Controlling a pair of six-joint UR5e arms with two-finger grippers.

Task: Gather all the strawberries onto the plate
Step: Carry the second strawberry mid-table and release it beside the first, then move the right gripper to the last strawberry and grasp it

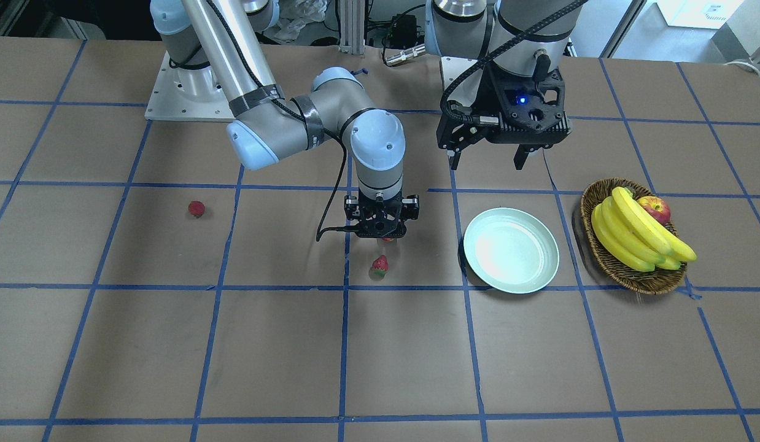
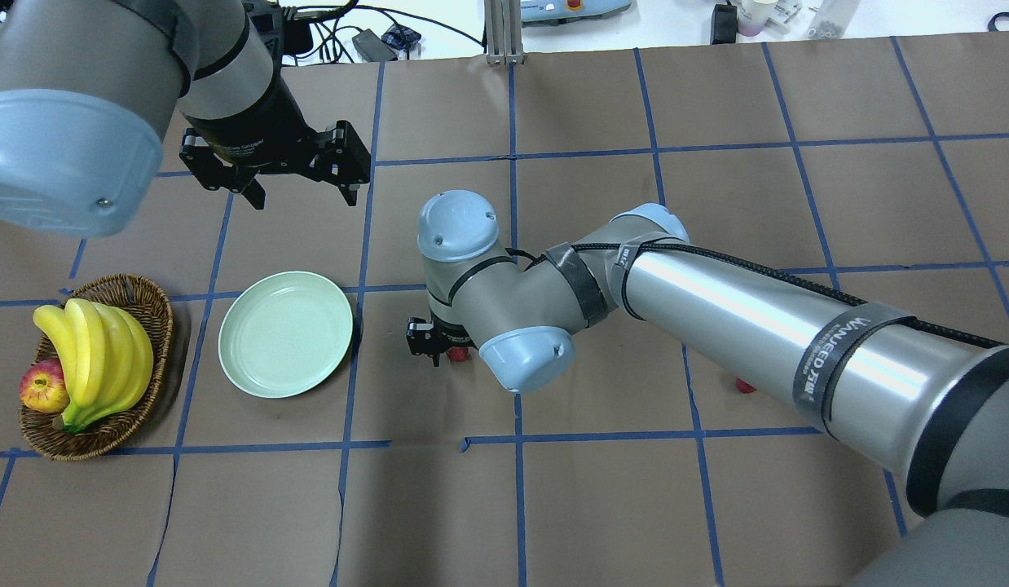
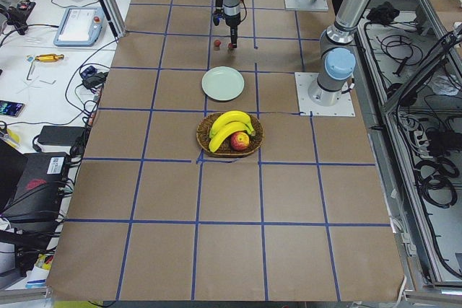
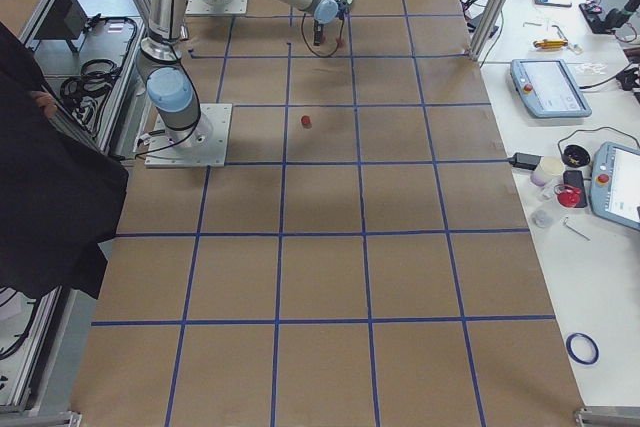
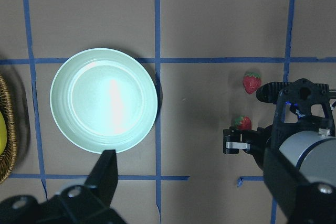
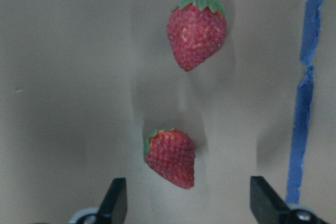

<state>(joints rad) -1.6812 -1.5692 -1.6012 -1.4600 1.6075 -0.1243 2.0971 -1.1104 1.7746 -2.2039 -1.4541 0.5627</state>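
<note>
Three strawberries lie on the table. One strawberry [image 6: 170, 157] lies between the open fingers of my right gripper [image 6: 189, 203], which hangs low over it [image 1: 383, 230]. A second strawberry [image 1: 379, 266] lies just beyond it, also in the right wrist view [image 6: 197, 30]. The third strawberry [image 1: 196, 209] lies apart, far on my right side [image 2: 745, 386]. The mint-white plate [image 1: 511, 248] holds nothing and also shows overhead [image 2: 284, 334]. My left gripper [image 1: 487, 162] is open and holds nothing, hovering above the table behind the plate.
A brown wicker basket [image 1: 601, 261] with bananas [image 1: 638, 233] and an apple [image 1: 655, 207] stands beyond the plate, on my left side. Blue tape lines cross the brown table. The right arm's elbow [image 2: 521, 359] hangs over the table's middle.
</note>
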